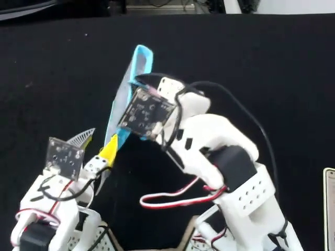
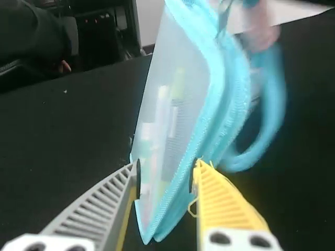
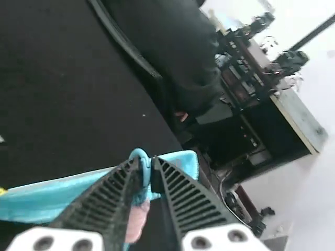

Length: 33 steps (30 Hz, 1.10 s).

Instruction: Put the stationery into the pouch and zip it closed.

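A light blue mesh pouch [image 1: 127, 89] is held up off the black table [image 1: 261, 68], on edge between both arms. My left gripper [image 1: 107, 153] is part open at its lower end; the left wrist view shows the pouch [image 2: 178, 120] at the tips of the parted grey and yellow fingers [image 2: 220, 198]. Pens and other stationery [image 2: 162, 120] show through the mesh. A blue loop strap [image 2: 267, 120] hangs off the side. My right gripper [image 3: 149, 164] is shut on the zipper pull [image 3: 138, 155] at the upper end of the pouch [image 3: 57, 193].
A white-edged object [image 1: 330, 204] lies at the table's right edge. Red and white cables [image 1: 172, 198] loop between the arm bases. Shelves and equipment [image 3: 246, 68] stand beyond the table's far side.
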Tool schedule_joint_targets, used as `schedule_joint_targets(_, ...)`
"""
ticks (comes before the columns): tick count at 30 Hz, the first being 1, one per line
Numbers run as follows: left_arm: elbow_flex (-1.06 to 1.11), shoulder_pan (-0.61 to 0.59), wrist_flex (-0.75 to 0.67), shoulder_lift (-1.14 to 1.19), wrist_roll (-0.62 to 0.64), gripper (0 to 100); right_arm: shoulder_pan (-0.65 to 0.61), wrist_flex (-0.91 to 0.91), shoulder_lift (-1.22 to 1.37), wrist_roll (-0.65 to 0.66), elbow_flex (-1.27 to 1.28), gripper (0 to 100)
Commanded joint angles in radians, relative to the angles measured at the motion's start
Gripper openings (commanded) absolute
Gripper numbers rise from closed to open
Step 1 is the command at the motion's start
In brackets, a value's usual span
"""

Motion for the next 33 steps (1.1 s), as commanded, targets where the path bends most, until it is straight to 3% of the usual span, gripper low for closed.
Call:
schedule_joint_targets(1, -0.094, 0.039, 0.046, -0.005, 0.009, 18, -0.075, 0.009, -0.004, -0.011, -0.064, 1.0)
schedule_joint_targets(5, -0.035, 0.163, 0.028, -0.005, 0.009, 19, -0.103, 0.009, -0.004, -0.011, -0.064, 1.0)
schedule_joint_targets(9, 0.047, 0.186, -0.049, -0.005, 0.009, 27, -0.103, 0.011, -0.004, -0.011, -0.064, 1.0)
schedule_joint_targets(19, 0.117, 0.024, -0.256, -0.005, 0.015, 25, -0.103, 0.055, -0.004, -0.005, -0.064, 1.0)
schedule_joint_targets(33, 0.001, 0.004, -0.169, -0.005, 0.002, 25, -0.098, 0.054, -0.004, -0.003, -0.064, 1.0)
